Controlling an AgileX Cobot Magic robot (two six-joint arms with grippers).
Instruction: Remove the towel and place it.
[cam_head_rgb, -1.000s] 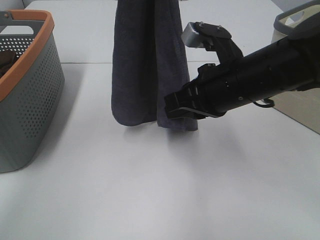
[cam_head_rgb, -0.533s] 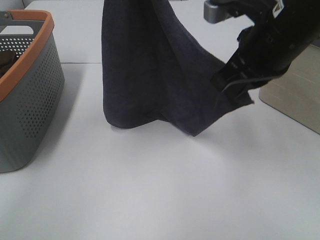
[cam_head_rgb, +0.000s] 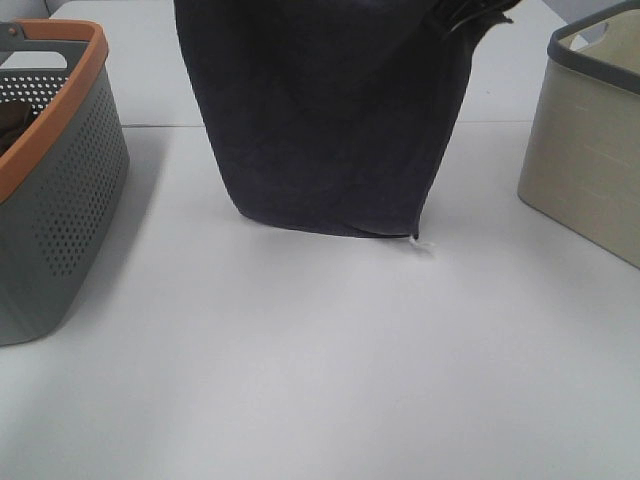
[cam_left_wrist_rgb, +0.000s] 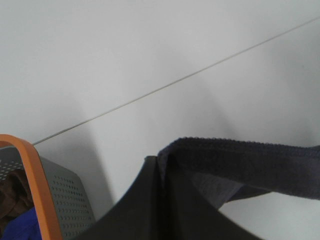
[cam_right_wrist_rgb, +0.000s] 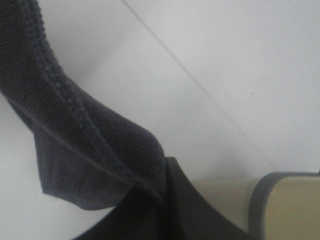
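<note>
The dark charcoal towel (cam_head_rgb: 320, 120) hangs spread flat above the white table, its top out of the exterior high view. Its lower edge rests near the table, with a tiny white tag (cam_head_rgb: 421, 243) at the lower right corner. In the left wrist view my left gripper (cam_left_wrist_rgb: 159, 167) is shut on the towel's hemmed edge (cam_left_wrist_rgb: 240, 160). In the right wrist view my right gripper (cam_right_wrist_rgb: 162, 182) is shut on another part of the hem (cam_right_wrist_rgb: 75, 130). Only a dark bit of the right gripper (cam_head_rgb: 472, 14) shows at the top of the exterior high view.
A grey perforated basket with an orange rim (cam_head_rgb: 60, 200) stands at the left and holds cloths; it also shows in the left wrist view (cam_left_wrist_rgb: 30, 170). A beige basket with a grey rim (cam_head_rgb: 590, 170) stands at the right, also in the right wrist view (cam_right_wrist_rgb: 280, 210).
My right gripper took hold of the hanging towel's lower corner and lifted it up and right, out of the top of view. The towel went from a narrow drape to a spread sheet.
</note>
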